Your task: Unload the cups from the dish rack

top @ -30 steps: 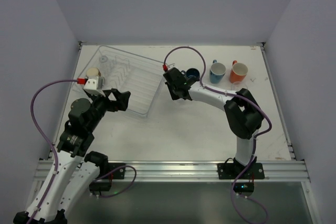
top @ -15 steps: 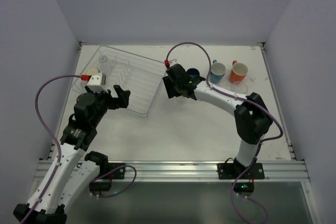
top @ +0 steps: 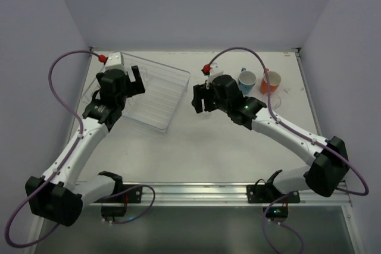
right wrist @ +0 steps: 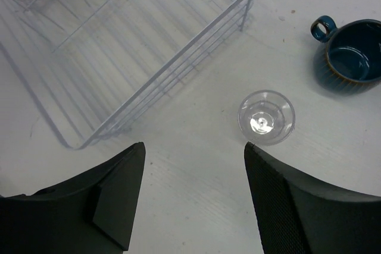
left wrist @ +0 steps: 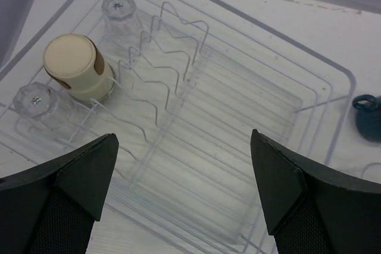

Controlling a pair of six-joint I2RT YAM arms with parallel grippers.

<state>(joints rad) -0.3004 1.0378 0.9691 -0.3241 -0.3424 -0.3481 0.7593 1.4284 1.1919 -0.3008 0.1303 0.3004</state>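
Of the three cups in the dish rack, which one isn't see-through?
The cream cup: it is opaque, standing between the two clear tumblers at one end of the dish rack.

Bright, even light falls from overhead, leaving the white bench [top: 208, 147] nearly washed out and throwing only soft, pale grey shadows, plainest beneath the rim of the dish rack [right wrist: 178, 57]. In both wrist views the dark jaws at the bottom edge are crisp-edged. The rack's wires and the clear tumbler [right wrist: 266, 117], with a small glint in its base, are sharp.
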